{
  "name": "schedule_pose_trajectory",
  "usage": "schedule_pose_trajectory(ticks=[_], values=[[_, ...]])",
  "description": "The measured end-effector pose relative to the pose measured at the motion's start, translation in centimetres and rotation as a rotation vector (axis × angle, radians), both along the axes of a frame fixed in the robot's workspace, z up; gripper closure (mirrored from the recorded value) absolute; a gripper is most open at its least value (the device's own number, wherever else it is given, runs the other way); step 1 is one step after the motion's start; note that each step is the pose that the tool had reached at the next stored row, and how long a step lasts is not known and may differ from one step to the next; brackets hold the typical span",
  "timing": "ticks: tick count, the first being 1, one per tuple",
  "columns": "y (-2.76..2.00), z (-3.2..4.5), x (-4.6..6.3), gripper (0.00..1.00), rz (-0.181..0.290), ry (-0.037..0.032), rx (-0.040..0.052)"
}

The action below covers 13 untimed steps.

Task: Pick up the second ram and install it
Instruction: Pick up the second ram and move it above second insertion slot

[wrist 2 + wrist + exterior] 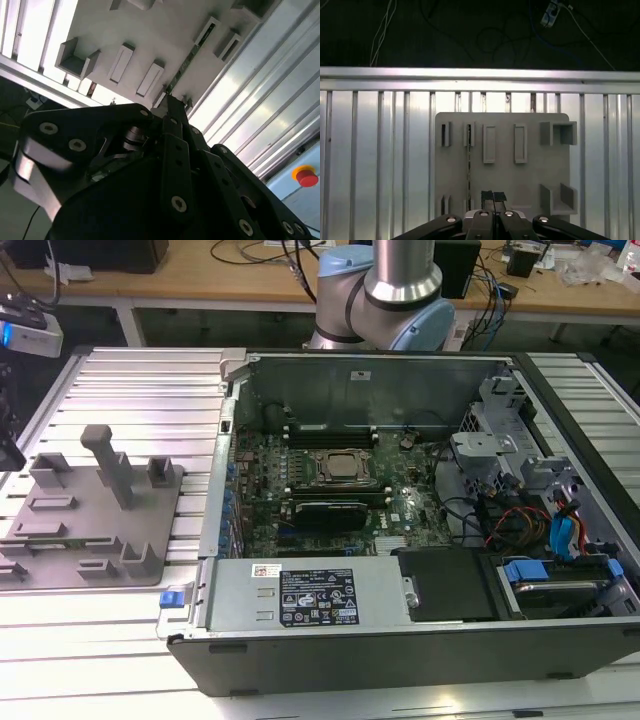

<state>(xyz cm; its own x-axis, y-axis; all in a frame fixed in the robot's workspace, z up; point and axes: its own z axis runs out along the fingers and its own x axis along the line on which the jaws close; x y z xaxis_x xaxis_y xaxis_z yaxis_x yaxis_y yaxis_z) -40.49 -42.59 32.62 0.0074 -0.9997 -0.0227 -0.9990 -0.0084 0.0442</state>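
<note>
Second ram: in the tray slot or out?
In: the second ram stands on edge in the grey tray slot, beside the gripper, not gripped.

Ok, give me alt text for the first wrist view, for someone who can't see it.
The shut gripper hovers over a grey holder, close beside the ram standing on edge in its slot. The holder lies on a ribbed metal table, with dark floor beyond.
</note>
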Motion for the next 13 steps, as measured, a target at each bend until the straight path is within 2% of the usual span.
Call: schedule_pose_trajectory(ticks=[5,13], values=[[0.00,-1.64,0.0,0.92,-0.031,0.0003,-0.0002],[-0.12,-3.28,0.0,0.92,-0.035,-0.0003,-0.0002]])
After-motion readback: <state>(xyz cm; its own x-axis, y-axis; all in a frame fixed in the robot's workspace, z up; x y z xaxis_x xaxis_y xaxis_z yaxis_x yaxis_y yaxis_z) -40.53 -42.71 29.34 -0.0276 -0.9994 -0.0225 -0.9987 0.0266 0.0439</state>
